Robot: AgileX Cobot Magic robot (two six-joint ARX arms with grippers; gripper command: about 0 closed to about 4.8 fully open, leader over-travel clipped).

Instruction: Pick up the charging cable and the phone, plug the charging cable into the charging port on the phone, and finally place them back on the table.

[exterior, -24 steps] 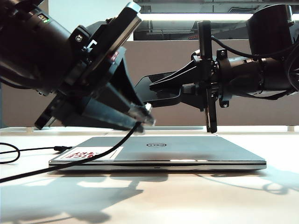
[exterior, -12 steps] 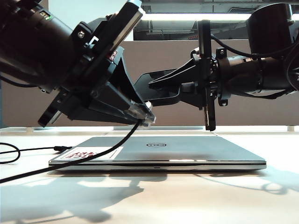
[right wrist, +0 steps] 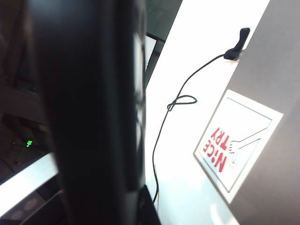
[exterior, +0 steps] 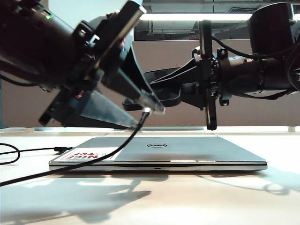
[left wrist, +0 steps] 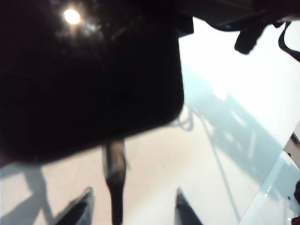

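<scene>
The left claw [exterior: 151, 104] hangs above the laptop [exterior: 159, 154] with its jaws apart around the cable [exterior: 93, 159] plug [left wrist: 115, 168], seemingly not pinching it. The right claw [exterior: 161, 89], narrow, holds the phone [exterior: 207, 79] edge-on in the air. Looks plugged in, but the slack cord could tug the plug out on the way to the tabletop [exterior: 150, 197].

Phone [left wrist: 89, 79] is blurring out, its upper part running off frame in left wrist view. Cable [left wrist: 115, 180] tip is hiding behind it; right gripper's fingertips are staying out of sight.
</scene>
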